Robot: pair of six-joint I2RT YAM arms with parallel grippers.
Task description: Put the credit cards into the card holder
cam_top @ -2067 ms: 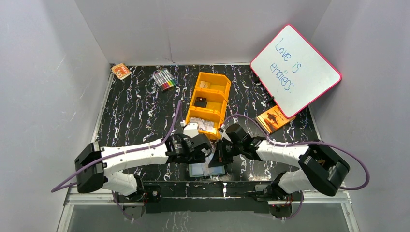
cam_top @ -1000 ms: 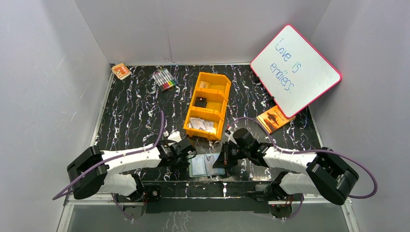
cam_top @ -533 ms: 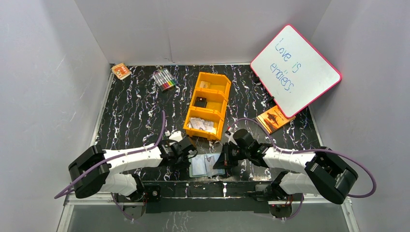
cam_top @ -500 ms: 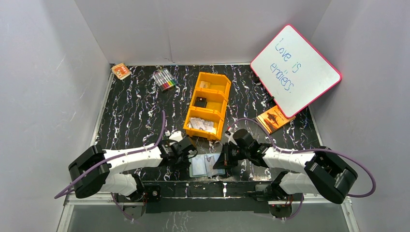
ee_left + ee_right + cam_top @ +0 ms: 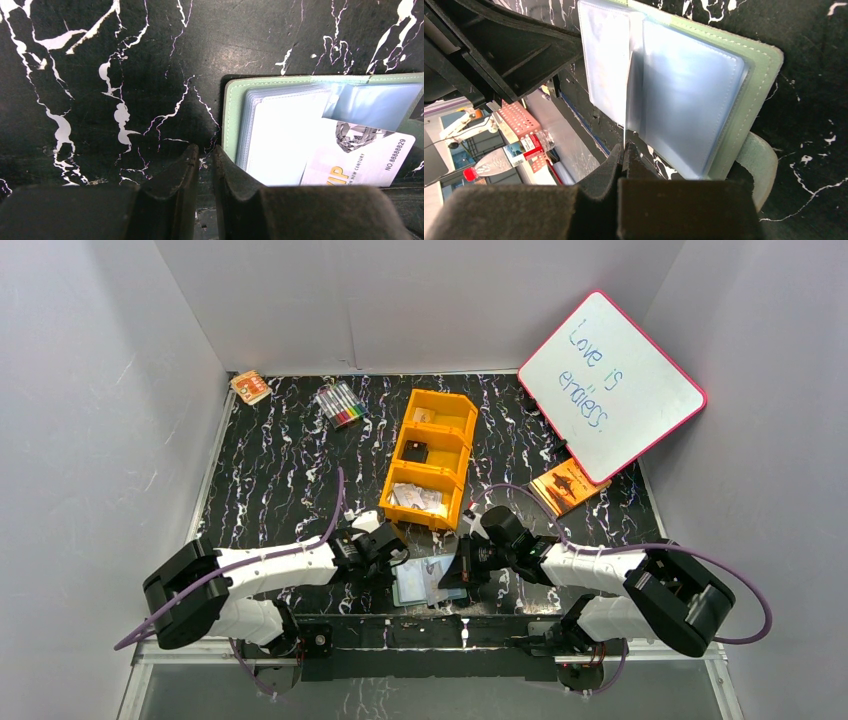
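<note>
The card holder (image 5: 428, 581) lies open near the table's front edge, sage-green rim (image 5: 231, 115) around clear pockets (image 5: 684, 95). My right gripper (image 5: 452, 574) is shut on a credit card, seen edge-on as a thin white line (image 5: 625, 117) running between the pocket leaves. In the left wrist view that pale printed card (image 5: 360, 160) slants out from under a clear flap. My left gripper (image 5: 205, 155) is at the holder's left edge, its jaws a narrow gap apart with nothing between them. More whitish cards (image 5: 418, 497) lie in the orange tray's near compartment.
The orange three-compartment tray (image 5: 445, 398) stands just beyond the holder, a small black item (image 5: 416, 452) in its middle bin. A whiteboard (image 5: 612, 385) leans at the back right, an orange booklet (image 5: 565, 485) below it. Markers (image 5: 340, 403) and a small box (image 5: 250, 387) lie at the back left.
The left arm has come down from the tray's near end to the holder. Over the last second the right gripper has edged left with the card; the left jaws have narrowed slightly.
</note>
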